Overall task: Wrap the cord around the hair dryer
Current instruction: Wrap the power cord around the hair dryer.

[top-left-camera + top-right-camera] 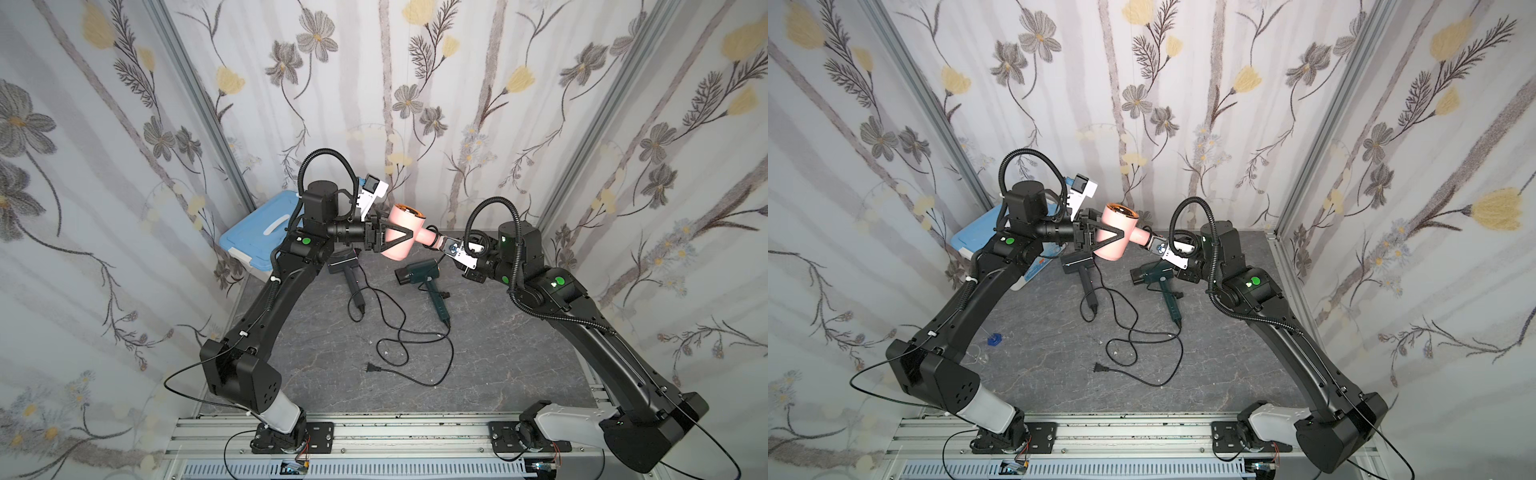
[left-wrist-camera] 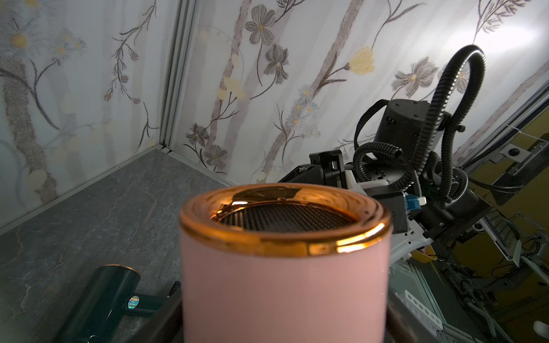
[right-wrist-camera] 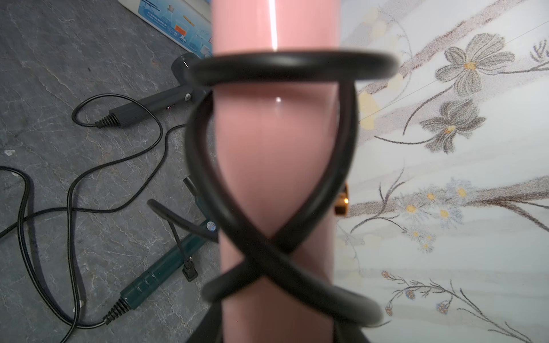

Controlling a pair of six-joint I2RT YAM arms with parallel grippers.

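Observation:
A pink hair dryer (image 1: 399, 245) (image 1: 1111, 249) with a copper-rimmed mouth hangs in the air between my two arms. My left gripper (image 1: 405, 235) (image 1: 1119, 235) is shut on its barrel (image 2: 285, 282), with dark fingers on either side. The black cord (image 3: 291, 66) lies in crossing loops around the pink handle (image 3: 276, 148). My right gripper (image 1: 440, 243) (image 1: 1152, 245) is shut on the end of that handle, below the loops. The cord's plug end is in view.
On the grey table lie a dark grey hair dryer (image 1: 349, 274) and a dark green one (image 1: 419, 274), their loose cords (image 1: 399, 332) sprawled toward a plug (image 1: 374, 368). A blue-lidded box (image 1: 257, 237) stands at the back left corner.

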